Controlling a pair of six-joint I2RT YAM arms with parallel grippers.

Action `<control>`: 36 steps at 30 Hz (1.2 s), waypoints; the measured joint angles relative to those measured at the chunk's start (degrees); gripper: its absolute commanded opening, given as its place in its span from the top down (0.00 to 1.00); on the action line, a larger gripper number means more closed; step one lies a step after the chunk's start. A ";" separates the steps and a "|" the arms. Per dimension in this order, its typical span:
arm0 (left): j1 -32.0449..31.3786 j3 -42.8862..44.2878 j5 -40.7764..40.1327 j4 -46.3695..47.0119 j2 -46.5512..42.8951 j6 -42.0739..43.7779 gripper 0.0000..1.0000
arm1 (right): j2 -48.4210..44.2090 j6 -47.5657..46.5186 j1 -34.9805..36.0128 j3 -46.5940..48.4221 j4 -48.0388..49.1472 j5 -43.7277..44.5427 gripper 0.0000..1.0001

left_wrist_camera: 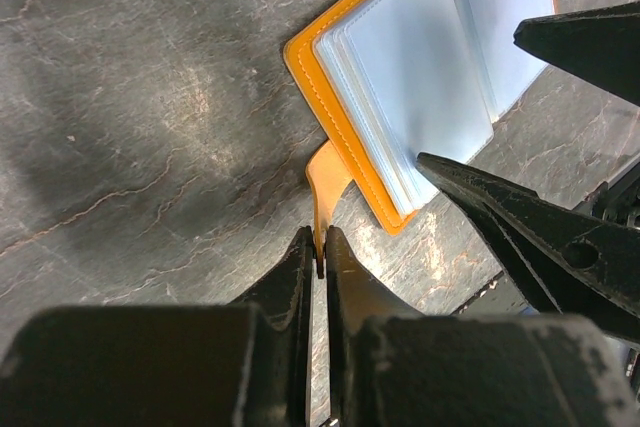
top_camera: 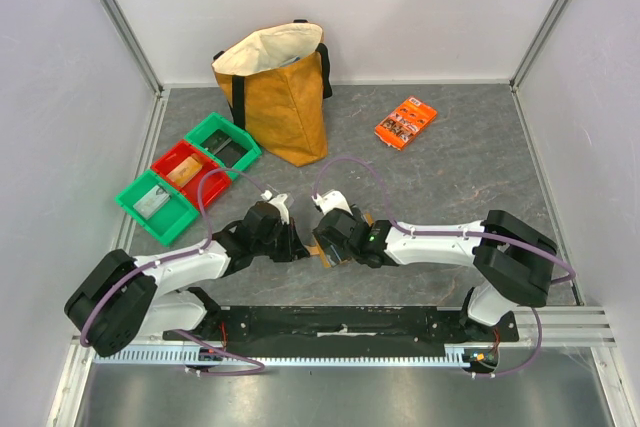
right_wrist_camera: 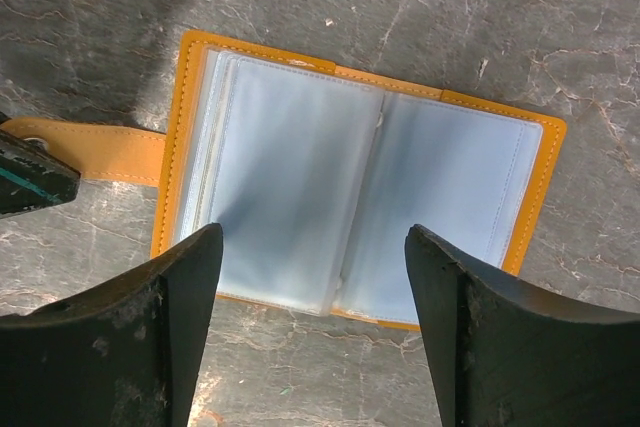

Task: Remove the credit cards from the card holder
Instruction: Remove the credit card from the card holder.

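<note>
Right wrist view shows me the card holder (right_wrist_camera: 360,217) lying open and flat on the desk (right_wrist_camera: 500,27), a dark grey, marble-veined surface. Its cover is tan-orange, leather-like, with pale stitching along rounded corners. Inside are smooth, translucent blue-grey plastic pockets (right_wrist_camera: 290,177), stacked like pages. The right fingers (right_wrist_camera: 195,277), black and wedge-shaped, are spread wide astride its near edge, gripping nothing. The left fingers (left_wrist_camera: 305,257) are clenched on the holder's thin flat strap (left_wrist_camera: 328,182), which curls up off the desk.
</note>
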 measured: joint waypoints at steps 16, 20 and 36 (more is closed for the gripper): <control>0.00 -0.09 0.02 0.07 0.00 -0.15 0.98 | 0.02 0.20 0.63 0.00 -0.15 -1.36 0.18; 0.00 -0.09 0.02 0.20 0.00 -0.15 0.98 | 0.35 0.20 0.63 0.02 -0.11 -2.12 0.18; 0.00 -0.11 0.04 -0.61 0.02 -0.13 0.98 | 0.90 -0.02 0.96 1.70 -3.65 3.67 0.54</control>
